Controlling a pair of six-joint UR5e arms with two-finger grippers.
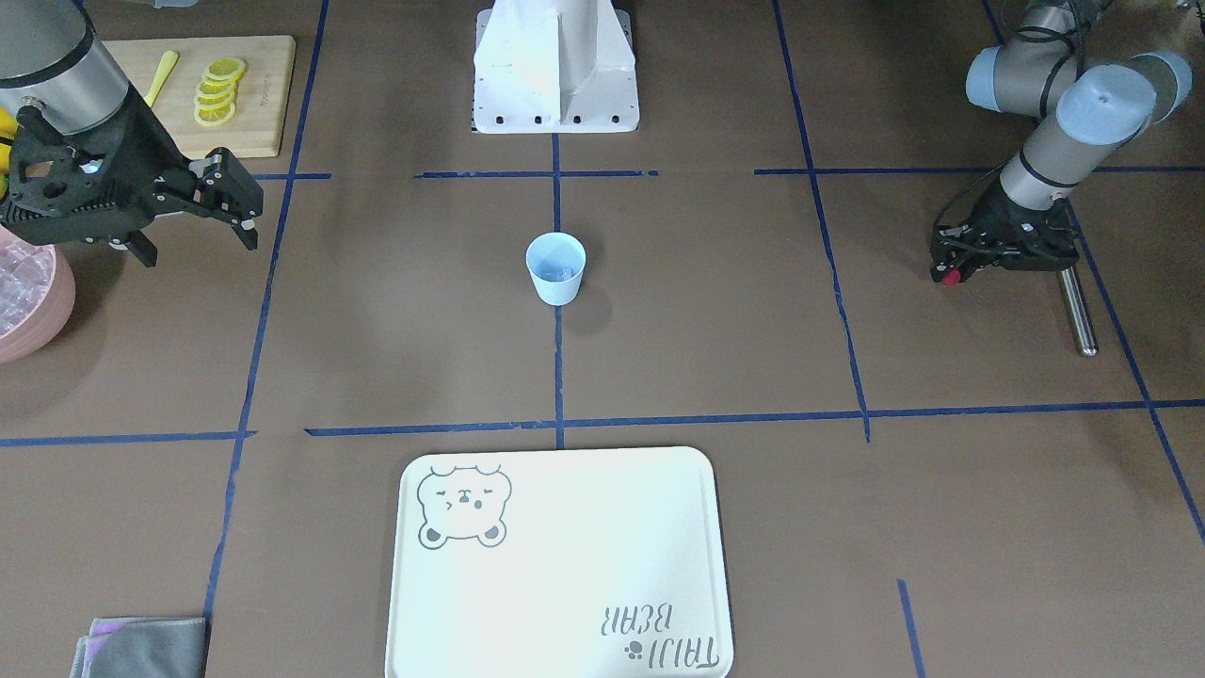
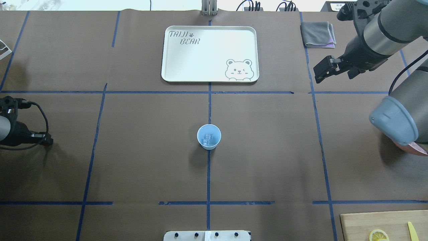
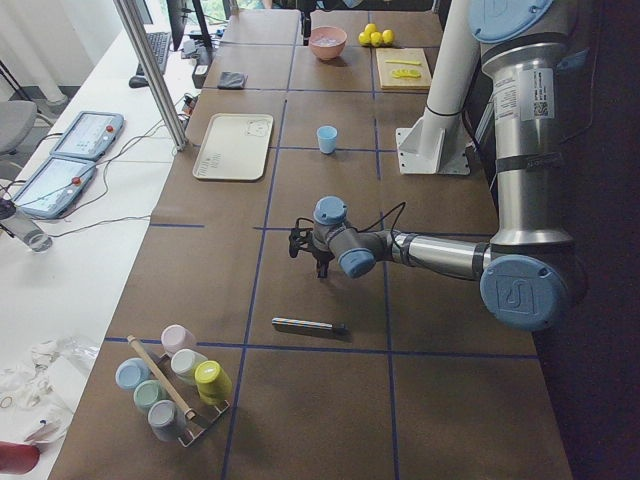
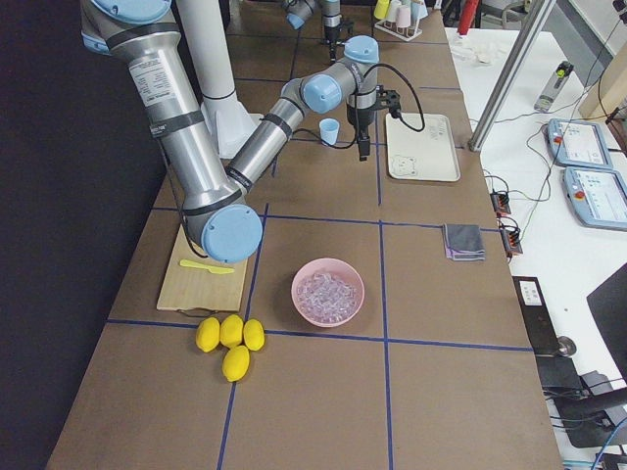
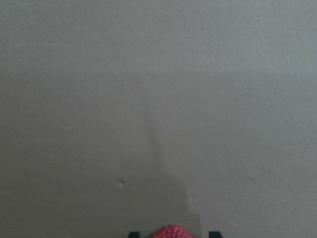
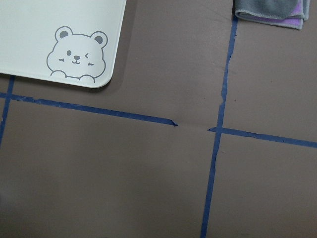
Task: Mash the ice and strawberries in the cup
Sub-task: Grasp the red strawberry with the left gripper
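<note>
The left pincer (image 1: 953, 271) hangs low over the brown desk (image 1: 715, 311) with a red strawberry (image 5: 172, 231) between its fingertips; the wrist view shows only the berry's top and two dark finger ends either side, so it cannot be told whether the berry is gripped or merely straddled. Just beside this pincer lies a metal rod (image 1: 1078, 311). Well away from it toward the desk's middle stands the pale blue cup (image 1: 555, 268), upright on a blue tape line, with clear ice (image 2: 209, 138) in its bottom. Beyond the cup, the right pincer (image 1: 200, 250) hovers above the desk, fingers spread wide and holding nothing. Next to that pincer sits a pink bowl (image 4: 328, 292) heaped with more ice, and behind it a wooden cutting board (image 1: 264, 94) carrying lemon slices (image 1: 216, 89). A white bear-printed tray (image 1: 555, 565) lies across the desk from the cup.
</note>
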